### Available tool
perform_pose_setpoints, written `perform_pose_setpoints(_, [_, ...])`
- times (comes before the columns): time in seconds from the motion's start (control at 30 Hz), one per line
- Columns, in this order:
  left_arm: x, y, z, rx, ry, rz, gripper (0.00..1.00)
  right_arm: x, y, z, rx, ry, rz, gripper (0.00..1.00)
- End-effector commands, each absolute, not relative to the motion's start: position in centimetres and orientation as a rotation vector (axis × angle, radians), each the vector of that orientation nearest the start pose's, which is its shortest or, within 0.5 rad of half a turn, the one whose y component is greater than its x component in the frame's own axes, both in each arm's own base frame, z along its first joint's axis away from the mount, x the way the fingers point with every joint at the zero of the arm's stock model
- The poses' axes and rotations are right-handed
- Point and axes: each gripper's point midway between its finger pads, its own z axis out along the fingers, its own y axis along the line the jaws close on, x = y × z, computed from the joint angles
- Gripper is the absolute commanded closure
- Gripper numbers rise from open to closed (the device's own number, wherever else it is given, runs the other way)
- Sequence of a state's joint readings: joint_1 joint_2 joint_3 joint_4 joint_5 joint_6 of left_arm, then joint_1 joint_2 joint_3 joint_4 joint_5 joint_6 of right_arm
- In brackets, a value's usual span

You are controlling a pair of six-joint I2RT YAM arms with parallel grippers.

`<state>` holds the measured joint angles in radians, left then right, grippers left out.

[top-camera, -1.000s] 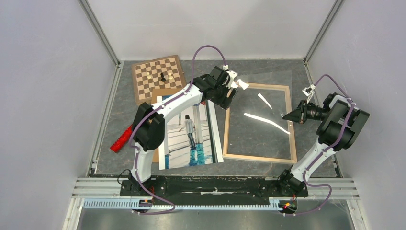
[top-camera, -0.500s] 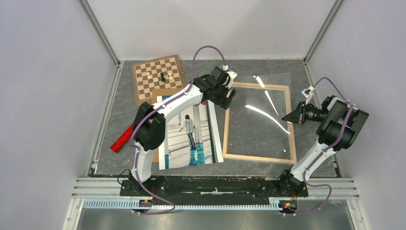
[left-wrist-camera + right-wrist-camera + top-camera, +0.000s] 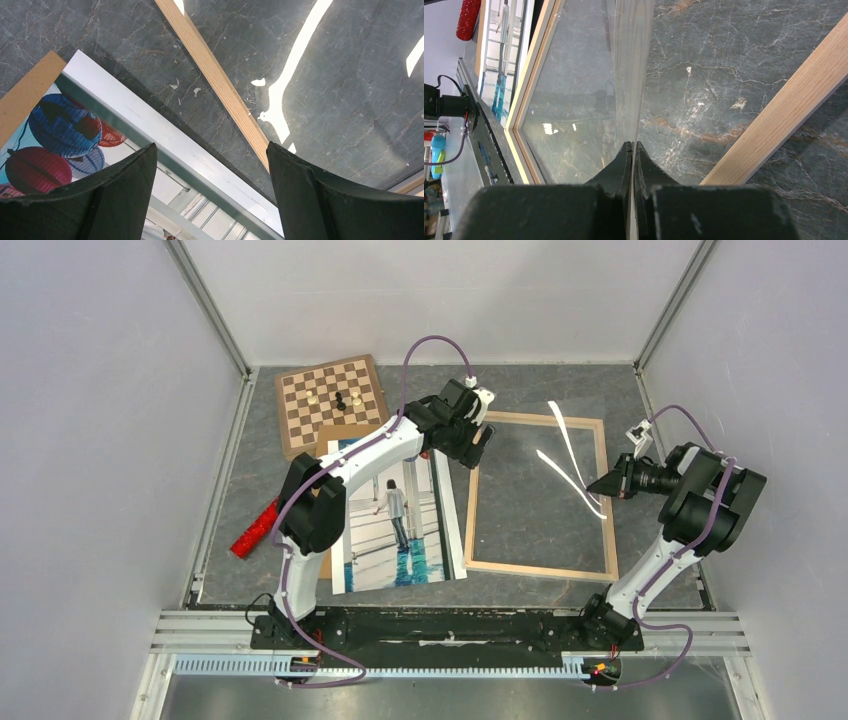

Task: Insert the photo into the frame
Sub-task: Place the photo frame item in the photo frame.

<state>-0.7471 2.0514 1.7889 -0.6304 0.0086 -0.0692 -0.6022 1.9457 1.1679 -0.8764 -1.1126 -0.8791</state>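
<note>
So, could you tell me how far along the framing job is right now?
Done: the frame lies flat, and the board is out, under the photo. In hand: the right gripper is shut on the edge of a clear sheet, holding it over the frame; the left gripper hangs open above the gap between photo and frame. Left: the photo, face up beside the frame, has yet to go in.
</note>
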Motion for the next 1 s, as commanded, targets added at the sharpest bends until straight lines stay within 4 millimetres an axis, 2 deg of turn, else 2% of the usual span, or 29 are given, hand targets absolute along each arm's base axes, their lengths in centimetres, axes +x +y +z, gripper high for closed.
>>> perform_pose_setpoints(0.0, [38.2, -35.5, 11.9, 0.831, 2.352, -0.350, 0.13, 33.6, -5.7, 5.5, -0.278, 2.190, 0.978, 1.00])
perform_pose_setpoints(0.5, [38.7, -35.4, 9.3, 0.818, 2.395, -0.305, 0.13, 34.3, -6.2, 4.7, -0.219, 2.243, 0.931, 0.97])
perform_pose_setpoints(0.97, [39.4, -35.1, 9.6, 0.812, 2.377, -0.262, 0.13, 34.5, -6.3, 4.0, -0.228, 2.311, 0.871, 0.94])
